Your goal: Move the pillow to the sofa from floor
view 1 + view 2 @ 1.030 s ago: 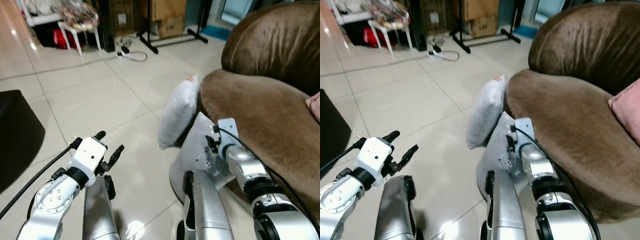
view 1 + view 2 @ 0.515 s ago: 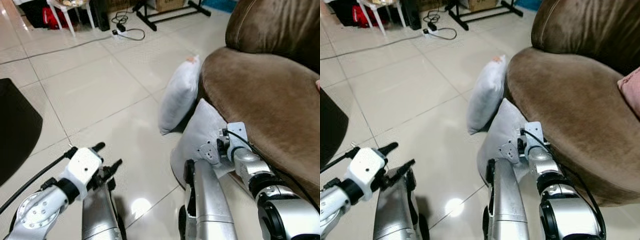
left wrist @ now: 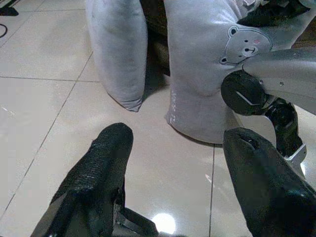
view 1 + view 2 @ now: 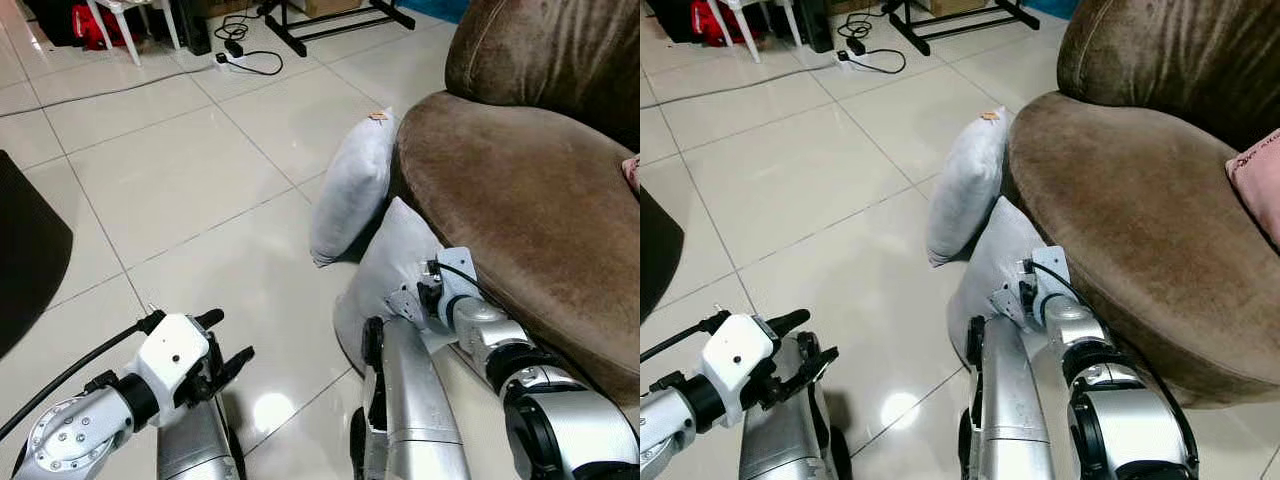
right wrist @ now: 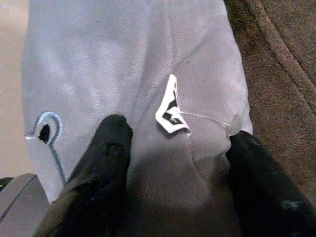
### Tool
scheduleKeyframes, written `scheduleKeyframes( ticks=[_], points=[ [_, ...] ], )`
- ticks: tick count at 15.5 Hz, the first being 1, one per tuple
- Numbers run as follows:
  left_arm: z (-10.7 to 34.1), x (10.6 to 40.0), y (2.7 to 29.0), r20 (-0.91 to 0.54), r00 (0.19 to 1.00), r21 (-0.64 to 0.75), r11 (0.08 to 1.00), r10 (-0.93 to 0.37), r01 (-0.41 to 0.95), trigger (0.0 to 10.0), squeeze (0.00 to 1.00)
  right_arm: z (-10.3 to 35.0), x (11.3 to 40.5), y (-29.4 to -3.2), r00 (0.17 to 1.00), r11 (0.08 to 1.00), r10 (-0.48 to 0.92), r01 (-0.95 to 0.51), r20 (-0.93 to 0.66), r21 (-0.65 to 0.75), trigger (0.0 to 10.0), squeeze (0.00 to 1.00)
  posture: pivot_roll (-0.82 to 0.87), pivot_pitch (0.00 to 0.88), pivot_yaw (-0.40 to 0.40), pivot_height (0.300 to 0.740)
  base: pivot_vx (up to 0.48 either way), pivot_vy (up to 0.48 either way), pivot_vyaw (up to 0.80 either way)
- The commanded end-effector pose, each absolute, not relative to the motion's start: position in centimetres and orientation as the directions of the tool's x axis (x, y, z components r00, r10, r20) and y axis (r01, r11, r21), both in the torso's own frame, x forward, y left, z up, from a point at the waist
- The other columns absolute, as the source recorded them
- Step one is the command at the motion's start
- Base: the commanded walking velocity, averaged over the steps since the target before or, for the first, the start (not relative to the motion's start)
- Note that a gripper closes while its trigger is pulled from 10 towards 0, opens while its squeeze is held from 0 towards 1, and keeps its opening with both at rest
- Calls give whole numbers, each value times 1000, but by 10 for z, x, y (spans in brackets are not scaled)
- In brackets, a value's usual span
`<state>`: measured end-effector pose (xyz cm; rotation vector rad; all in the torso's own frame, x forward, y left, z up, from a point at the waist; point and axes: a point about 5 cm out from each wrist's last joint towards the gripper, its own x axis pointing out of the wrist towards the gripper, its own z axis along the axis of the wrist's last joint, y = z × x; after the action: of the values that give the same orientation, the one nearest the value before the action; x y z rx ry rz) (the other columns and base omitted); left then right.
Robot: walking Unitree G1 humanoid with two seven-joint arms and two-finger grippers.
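Two grey pillows stand on the tiled floor, leaning against the brown sofa [image 4: 530, 190]. The farther pillow [image 4: 352, 190] is plain. The nearer pillow [image 4: 395, 255] carries a bear print [image 3: 244, 44]. My right gripper [image 4: 425, 292] is pressed against the nearer pillow's upper edge beside the sofa seat. In the right wrist view its fingers [image 5: 106, 148] stand open, spread over the grey fabric [image 5: 123, 54] on either side of a small white tag [image 5: 170, 106]. My left gripper [image 4: 228, 340] hangs open low above the floor, apart from both pillows, with nothing between its fingers [image 3: 106, 153].
A pink cushion [image 4: 1255, 175] lies on the sofa seat at the right. A black object [image 4: 25, 260] stands at the left edge. Farther back lie a power strip with cable [image 4: 240, 55], black stand legs [image 4: 330, 15] and a white chair's legs [image 4: 130, 25]. Bare tiles spread to the left of the pillows.
The camera has tipped downward and the whole scene has shifted. My right gripper stays against the bear pillow, now lower on it. My left gripper has dropped slightly, still open.
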<state>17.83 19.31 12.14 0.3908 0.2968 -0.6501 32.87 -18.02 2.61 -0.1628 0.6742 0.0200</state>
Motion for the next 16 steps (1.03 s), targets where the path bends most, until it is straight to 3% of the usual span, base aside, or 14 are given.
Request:
scheduleKeyframes(
  ticks=[1,13,16],
  points=[
    [125,178,193,-385,754,262,720,-532,642,10000,0,15,321,-173,741,989,-3,-98,-671,-112,0,0,-60,151,-69,451,0,0,0],
    [120,188,189,-372,764,249,736,-527,629,10000,0,11,318,-160,737,977,49,-176,-674,-121,0,0,-67,100,-43,451,0,0,0],
    [115,190,186,-368,770,243,745,-522,621,10000,0,10,317,-150,720,959,115,-259,-685,-111,0,0,-62,67,-46,451,0,0,0]
  ],
)
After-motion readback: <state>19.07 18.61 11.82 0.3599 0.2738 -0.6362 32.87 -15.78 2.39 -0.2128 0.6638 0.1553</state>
